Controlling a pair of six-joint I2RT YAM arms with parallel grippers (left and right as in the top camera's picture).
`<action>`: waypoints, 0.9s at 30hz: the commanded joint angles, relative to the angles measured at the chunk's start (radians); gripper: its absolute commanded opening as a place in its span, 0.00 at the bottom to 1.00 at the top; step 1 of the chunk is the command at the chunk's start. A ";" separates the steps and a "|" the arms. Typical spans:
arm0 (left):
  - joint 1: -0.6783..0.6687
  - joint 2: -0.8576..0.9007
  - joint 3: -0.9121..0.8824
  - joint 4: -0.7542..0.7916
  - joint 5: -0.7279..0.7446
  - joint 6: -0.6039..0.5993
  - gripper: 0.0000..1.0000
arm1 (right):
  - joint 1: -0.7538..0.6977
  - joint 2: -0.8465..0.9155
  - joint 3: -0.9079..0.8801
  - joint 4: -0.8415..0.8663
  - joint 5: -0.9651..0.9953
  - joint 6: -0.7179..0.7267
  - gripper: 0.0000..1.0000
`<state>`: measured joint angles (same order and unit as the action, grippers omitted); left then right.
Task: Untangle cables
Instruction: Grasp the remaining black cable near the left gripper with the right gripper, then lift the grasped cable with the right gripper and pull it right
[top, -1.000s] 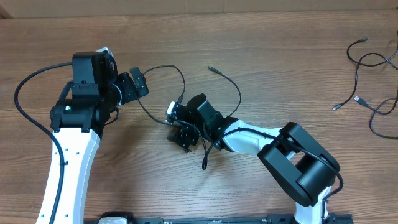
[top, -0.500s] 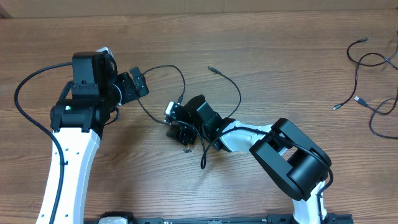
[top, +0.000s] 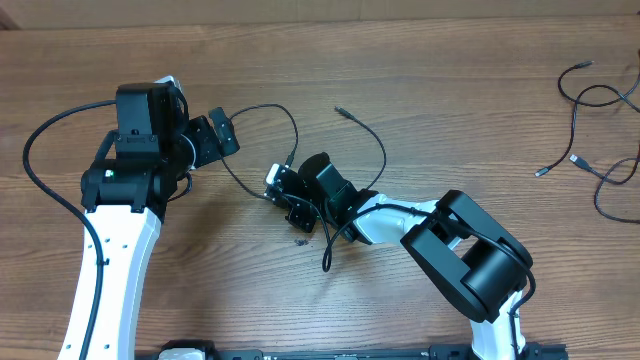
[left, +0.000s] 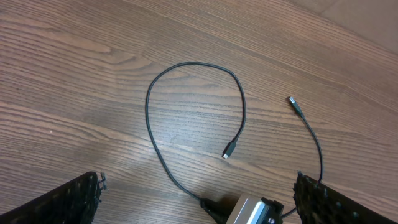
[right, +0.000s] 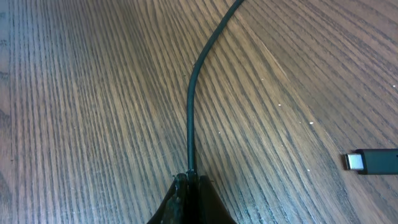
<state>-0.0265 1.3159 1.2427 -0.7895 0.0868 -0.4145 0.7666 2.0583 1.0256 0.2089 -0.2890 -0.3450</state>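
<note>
Two thin black cables lie at the table's middle. One cable (top: 283, 112) (left: 194, 65) curls in a loop and runs down into my right gripper (top: 297, 213) (right: 189, 179), whose jaws are shut on it (right: 189, 124). Its small plug end (left: 229, 150) (right: 372, 162) rests on the wood beside the grip. The second cable (top: 378, 140) ends in a plug (left: 295, 106) and curves past the right wrist. My left gripper (top: 220, 136) (left: 196, 202) stands open just left of the loop, holding nothing, with its fingers (left: 68, 199) wide apart.
Several more tangled black cables (top: 600, 130) with small plug ends lie at the far right edge of the wooden table (top: 450, 70). A thick black wire (top: 40, 150) arcs out from the left arm.
My right gripper has shut on the looped cable and dropped slightly toward the wood; its elbow shifted a little left. The left arm and the cables have not moved.
</note>
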 joint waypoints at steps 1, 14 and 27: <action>0.000 0.005 0.021 0.000 0.010 0.018 1.00 | 0.002 0.022 -0.001 -0.004 -0.001 -0.003 0.04; 0.000 0.005 0.021 0.000 0.010 0.018 1.00 | -0.075 -0.167 0.001 -0.164 0.024 0.132 0.04; 0.000 0.005 0.021 0.000 0.010 0.018 1.00 | -0.079 -0.633 0.002 -0.563 0.176 0.450 0.04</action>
<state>-0.0265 1.3159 1.2427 -0.7895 0.0868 -0.4145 0.6872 1.5158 1.0264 -0.3340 -0.1429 -0.0441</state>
